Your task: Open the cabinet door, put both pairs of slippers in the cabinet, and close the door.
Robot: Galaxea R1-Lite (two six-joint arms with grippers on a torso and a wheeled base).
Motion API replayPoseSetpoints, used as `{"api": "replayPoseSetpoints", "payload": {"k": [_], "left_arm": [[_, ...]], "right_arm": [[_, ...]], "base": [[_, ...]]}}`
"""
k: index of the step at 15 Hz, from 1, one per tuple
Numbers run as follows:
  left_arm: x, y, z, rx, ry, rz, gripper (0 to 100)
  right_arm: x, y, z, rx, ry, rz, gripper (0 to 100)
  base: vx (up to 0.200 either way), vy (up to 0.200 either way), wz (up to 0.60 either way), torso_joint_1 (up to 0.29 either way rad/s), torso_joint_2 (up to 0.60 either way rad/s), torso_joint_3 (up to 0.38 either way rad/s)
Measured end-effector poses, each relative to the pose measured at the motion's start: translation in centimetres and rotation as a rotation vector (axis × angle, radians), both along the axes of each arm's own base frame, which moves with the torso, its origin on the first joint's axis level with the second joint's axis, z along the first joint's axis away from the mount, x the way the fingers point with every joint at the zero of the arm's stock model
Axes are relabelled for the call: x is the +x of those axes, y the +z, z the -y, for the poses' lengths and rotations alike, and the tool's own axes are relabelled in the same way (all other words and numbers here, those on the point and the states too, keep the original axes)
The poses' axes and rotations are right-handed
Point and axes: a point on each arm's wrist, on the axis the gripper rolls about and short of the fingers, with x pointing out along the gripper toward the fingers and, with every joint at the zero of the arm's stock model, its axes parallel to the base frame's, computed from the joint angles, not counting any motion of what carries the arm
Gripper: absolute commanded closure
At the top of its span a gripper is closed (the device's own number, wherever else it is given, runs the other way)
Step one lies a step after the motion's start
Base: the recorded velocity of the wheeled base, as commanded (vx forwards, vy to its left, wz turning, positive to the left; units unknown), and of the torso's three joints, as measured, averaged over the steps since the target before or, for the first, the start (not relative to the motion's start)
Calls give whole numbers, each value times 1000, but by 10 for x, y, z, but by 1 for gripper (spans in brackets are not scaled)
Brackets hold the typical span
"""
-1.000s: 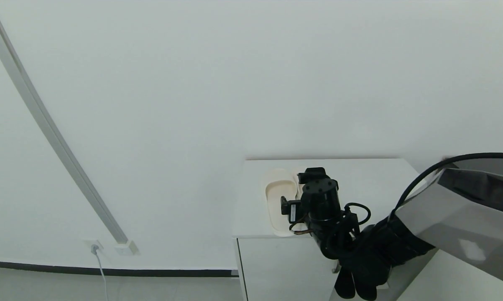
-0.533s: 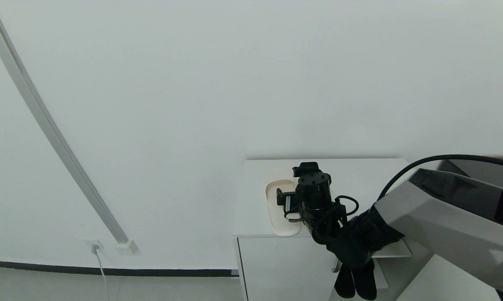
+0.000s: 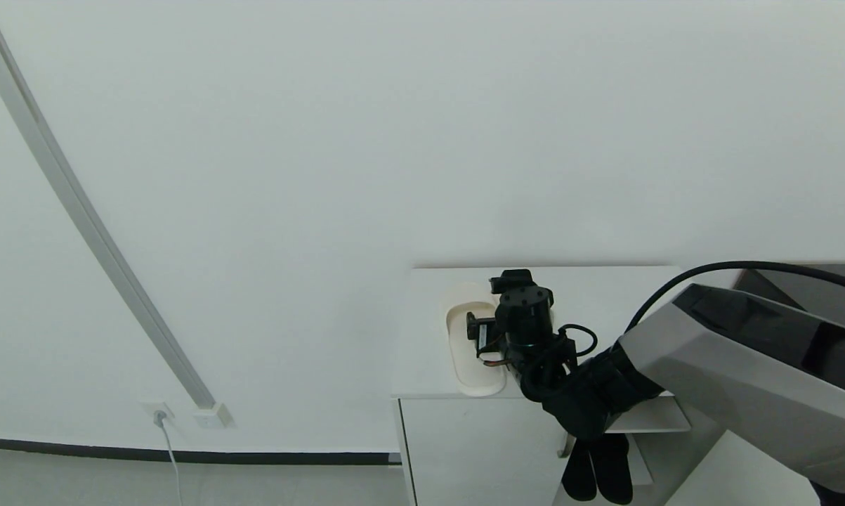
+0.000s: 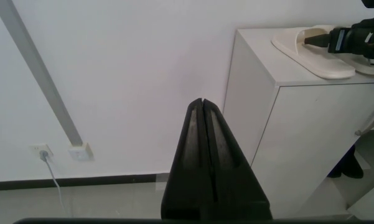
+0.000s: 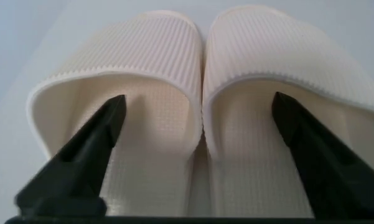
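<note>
A pair of cream slippers (image 5: 174,81) lies side by side on top of the white cabinet (image 3: 605,302), near its left front corner (image 3: 468,344). My right gripper (image 5: 199,102) is open, with one finger inside each slipper's opening, one on each side of the two inner walls. In the left wrist view that gripper (image 4: 355,40) sits at the cream slippers (image 4: 311,46). A pair of black slippers (image 3: 598,474) rests low inside the cabinet's open right part. My left gripper (image 4: 202,124) is shut and empty, held out in front of the cabinet's left side.
A metal handle (image 3: 568,446) sits on the cabinet's front panel (image 3: 464,450), with a shelf (image 3: 650,419) to its right. A wall socket with a plugged cable (image 3: 159,418) and a slanted grey conduit (image 3: 85,218) are on the wall at left.
My right arm has pushed forward over the cabinet top, carrying the gripper farther onto the cream slippers. The slippers have stayed in place.
</note>
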Motion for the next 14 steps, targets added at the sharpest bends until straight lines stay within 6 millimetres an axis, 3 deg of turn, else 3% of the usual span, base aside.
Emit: {"api": "replayPoseSetpoints", "payload": {"k": [10,14], "left_arm": [[0,0,0,0,0,0,100],[0,0,0,-2,2,0,100]], "right_arm": [[-1,0,1,-3,1,-1,100],[-25,25,10,-28,119,12,100]], "base": [[0,0,0,0,0,0],[0,0,0,0,0,0]]}}
